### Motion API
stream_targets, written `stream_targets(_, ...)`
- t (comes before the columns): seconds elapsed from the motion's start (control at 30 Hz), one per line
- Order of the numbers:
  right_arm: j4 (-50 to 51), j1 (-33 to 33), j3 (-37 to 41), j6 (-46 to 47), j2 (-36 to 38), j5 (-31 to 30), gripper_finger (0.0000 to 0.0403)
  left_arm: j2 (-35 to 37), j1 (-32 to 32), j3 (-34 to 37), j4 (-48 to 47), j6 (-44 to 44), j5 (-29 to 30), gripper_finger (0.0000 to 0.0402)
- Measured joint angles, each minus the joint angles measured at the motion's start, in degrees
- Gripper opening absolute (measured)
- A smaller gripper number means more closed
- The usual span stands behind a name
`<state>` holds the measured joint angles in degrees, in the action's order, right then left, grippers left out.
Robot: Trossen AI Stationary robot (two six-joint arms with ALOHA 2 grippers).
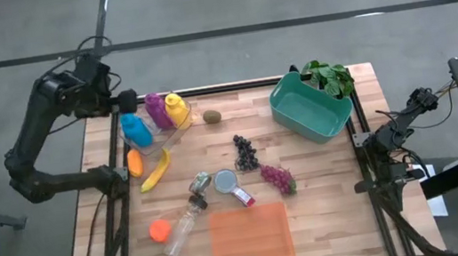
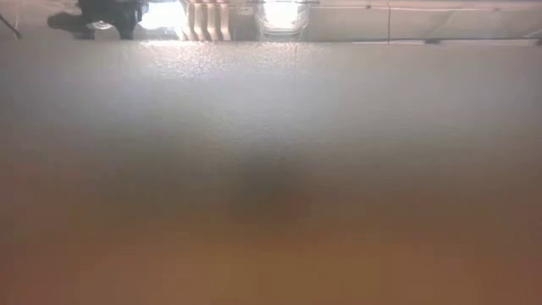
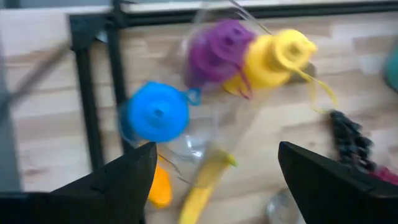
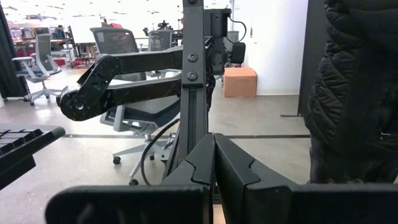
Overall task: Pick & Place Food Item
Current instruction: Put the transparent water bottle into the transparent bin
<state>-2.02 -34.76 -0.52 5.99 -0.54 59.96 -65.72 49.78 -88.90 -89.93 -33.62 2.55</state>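
One left claw (image 1: pixel 128 100), fingers apart, is hovering near the banana (image 1: pixel 156 170), probably soft, best pinched mid-length.

The wooden table (image 1: pixel 328 195) bears a banana (image 1: pixel 155 171), grapes (image 1: pixel 276 178) and a teal bin (image 1: pixel 310 109).

The low view gave me almost nothing: a grey-brown haze filled it, with only a strip of bright room at twelve o'clock. Past my left claw (image 3: pixel 211 186) everything smeared; the banana (image 3: pixel 202 190) ran off the frame at six o'clock and the dark grapes (image 3: pixel 349 142) were a blur at three. A person's dark jacket (image 4: pixel 354 93) was cut off at three o'clock in my right wrist view.
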Motion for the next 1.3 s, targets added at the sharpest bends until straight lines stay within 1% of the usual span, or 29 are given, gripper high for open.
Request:
stream_targets(0.13,0.0,0.0,0.0,0.0,0.0,0.0,0.0008,0.3,-9.3,0.4,-0.1,-7.8,0.4,0.0341)
stream_targets(0.3,0.0,0.0,0.0,0.0,0.0,0.0,0.0008,-1.8,-24.4,0.4,0.7,-18.9,4.4,0.0341)
stream_targets(0.47,0.0,0.0,0.0,0.0,0.0,0.0,0.0008,-6.3,-39.4,0.4,2.1,-29.6,10.3,0.0341)
stream_targets(0.6,0.0,0.0,0.0,0.0,0.0,0.0,0.0008,-11.4,-48.2,0.4,3.9,-35.1,11.7,0.0341)
stream_targets(0.8,0.0,0.0,0.0,0.0,0.0,0.0,0.0008,-18.7,-57.0,0.4,6.4,-42.1,10.9,0.0341)
stream_targets(1.07,0.0,0.0,0.0,0.0,0.0,0.0,0.0008,-24.5,-67.3,0.4,8.7,-48.3,10.1,0.0341)
stream_targets(1.17,0.0,0.0,0.0,0.0,0.0,0.0,0.0008,-26.1,-70.3,0.4,9.1,-51.5,11.0,0.0341)
stream_targets(1.3,0.0,0.0,0.0,0.0,0.0,0.0,0.0008,-28.2,-73.0,0.4,11.8,-51.9,11.5,0.0341)
